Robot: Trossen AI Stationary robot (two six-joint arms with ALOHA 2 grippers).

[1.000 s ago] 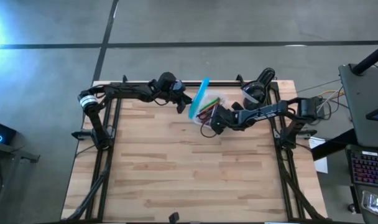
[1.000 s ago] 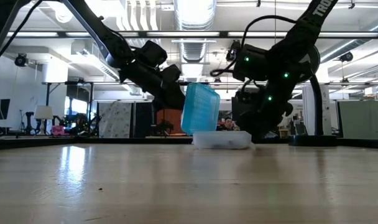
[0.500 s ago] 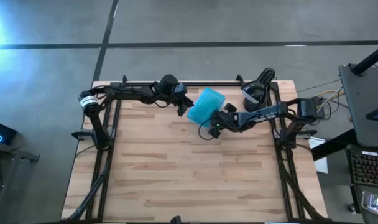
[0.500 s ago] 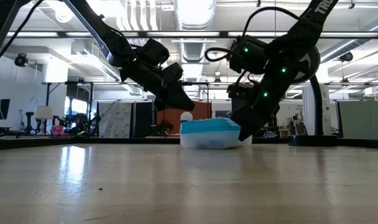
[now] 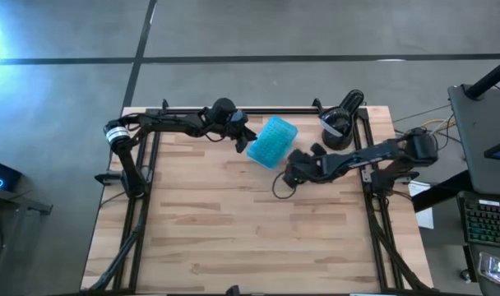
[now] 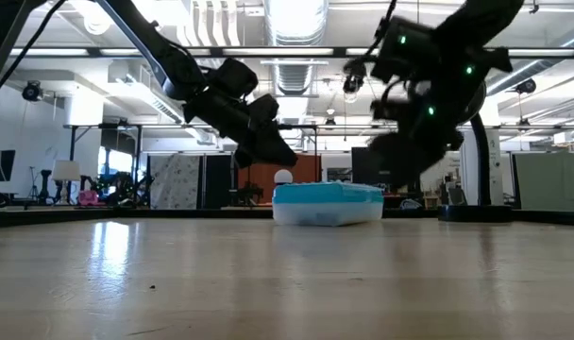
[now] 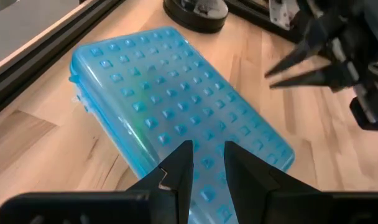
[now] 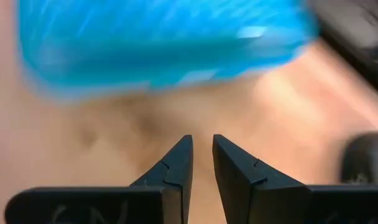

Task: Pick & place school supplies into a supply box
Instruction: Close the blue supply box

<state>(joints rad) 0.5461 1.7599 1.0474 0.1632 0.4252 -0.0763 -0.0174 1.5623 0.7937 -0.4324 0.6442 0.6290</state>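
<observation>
The supply box (image 5: pixel 272 141) lies shut near the table's far edge, its bumpy turquoise half on top (image 7: pixel 176 93) and the clear half resting on the wood (image 6: pixel 327 215). The school supplies are hidden inside it. My left gripper (image 5: pixel 245 140) hangs slightly open just above the box's left end (image 6: pixel 289 159), fingers slanting down over the lid (image 7: pixel 207 165). My right gripper (image 5: pixel 289 171) is slightly open and stands off the box's right, nearer end, raised above the table (image 6: pixel 400 151); the box shows blurred ahead of its fingers (image 8: pixel 158 43).
A black round device (image 5: pixel 339 123) sits at the far right corner, just beyond the box. A thin cable loop (image 5: pixel 281 187) hangs below the right wrist. Dark frame rails run along the table's left, right and far edges. Bare wood fills the whole near half.
The turquoise lid, upright a second ago, has swung down onto the clear half, so the box is now shut. My right gripper came down at the box's right end as the lid fell, then rose and drew back toward the table's right and near side.
</observation>
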